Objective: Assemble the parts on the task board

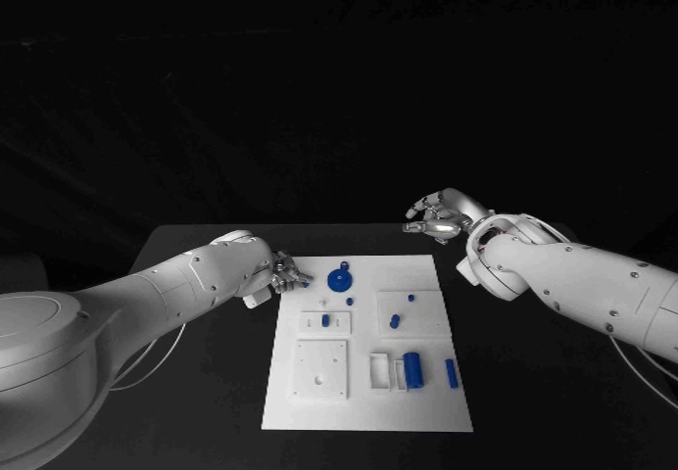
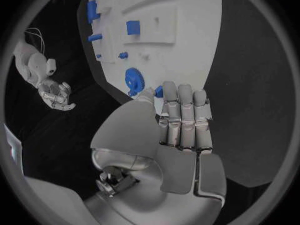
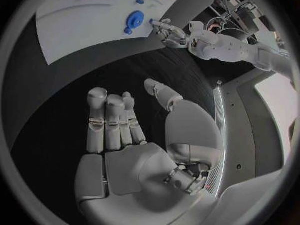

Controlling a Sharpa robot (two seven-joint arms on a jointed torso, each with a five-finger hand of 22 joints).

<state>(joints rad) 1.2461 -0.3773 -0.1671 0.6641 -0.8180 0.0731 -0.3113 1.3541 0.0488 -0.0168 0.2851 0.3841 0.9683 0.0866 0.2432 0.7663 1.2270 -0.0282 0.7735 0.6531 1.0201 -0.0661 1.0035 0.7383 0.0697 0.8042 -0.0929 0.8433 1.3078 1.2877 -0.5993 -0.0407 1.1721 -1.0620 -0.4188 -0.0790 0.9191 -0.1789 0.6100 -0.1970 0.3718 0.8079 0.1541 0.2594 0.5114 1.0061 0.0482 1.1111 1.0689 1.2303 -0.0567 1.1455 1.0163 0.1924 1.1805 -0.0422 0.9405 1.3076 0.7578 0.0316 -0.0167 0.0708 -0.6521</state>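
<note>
A: Head view: left hand [image 1: 278, 275] empty, fingers apart, at the task board's [image 1: 431, 397] left edge near the blue gear [image 1: 339, 280]. Right hand [image 1: 441, 217] hangs empty beyond the far corner.

B: Left wrist view: fingers [image 2: 184, 116] extended, just short of the gear. Misjudge it and the gear skids.

A: Right wrist view: open palm, nothing held. The gear lies flat, axis upright; no long axis.
</note>
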